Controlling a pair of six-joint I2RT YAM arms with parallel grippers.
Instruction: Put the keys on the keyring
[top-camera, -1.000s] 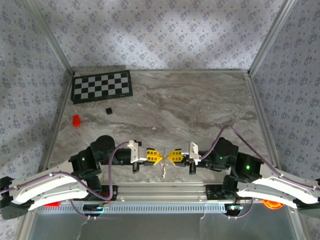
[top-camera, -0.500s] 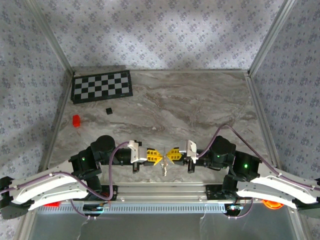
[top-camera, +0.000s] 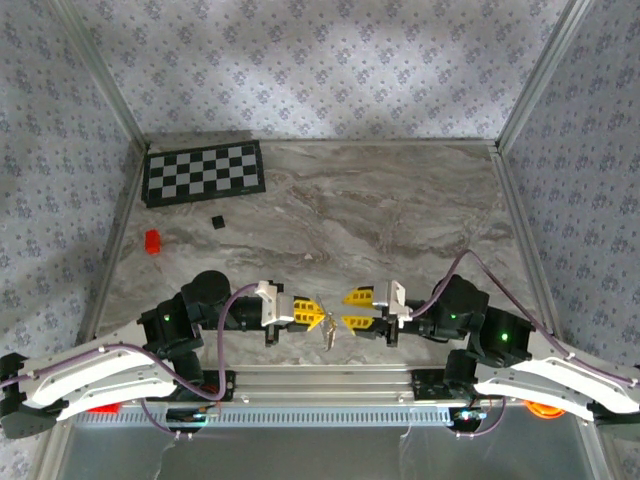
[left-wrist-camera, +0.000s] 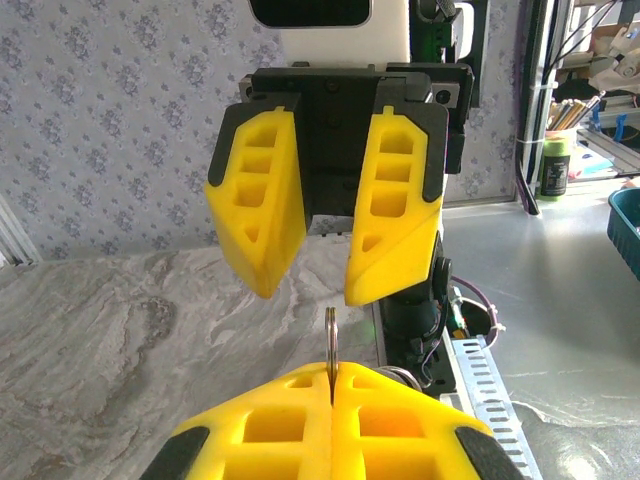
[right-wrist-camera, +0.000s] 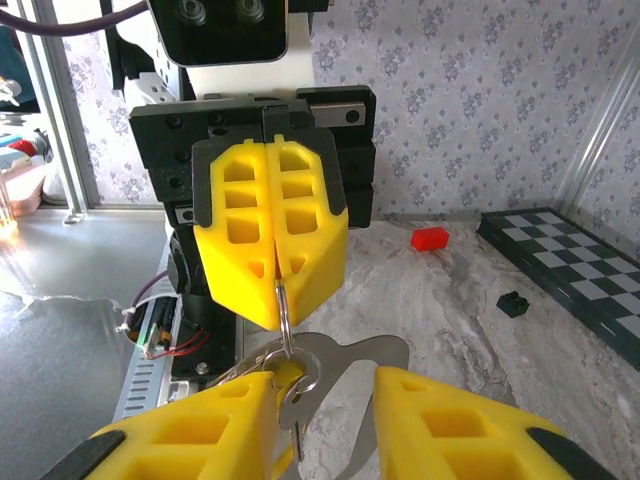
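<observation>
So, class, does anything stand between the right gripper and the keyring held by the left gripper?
Nothing visible does. The right gripper faces the keyring across an open gap, jaws apart; the left gripper pinches the ring, and the keys hang below it.

Yellow fingers and silver metal over grey-veined marble

The left gripper and right gripper have bright yellow fingers on black mounts, on white-and-black arms with purple cables. The keyring is thin and silvery, as are the keys under it; a yellow patch among them may be a key head. The table is grey marble with brownish veins. At far left lie a black-and-white checkerboard, a red block and a black cube. The walls are pale grey with a small floral print.
</observation>
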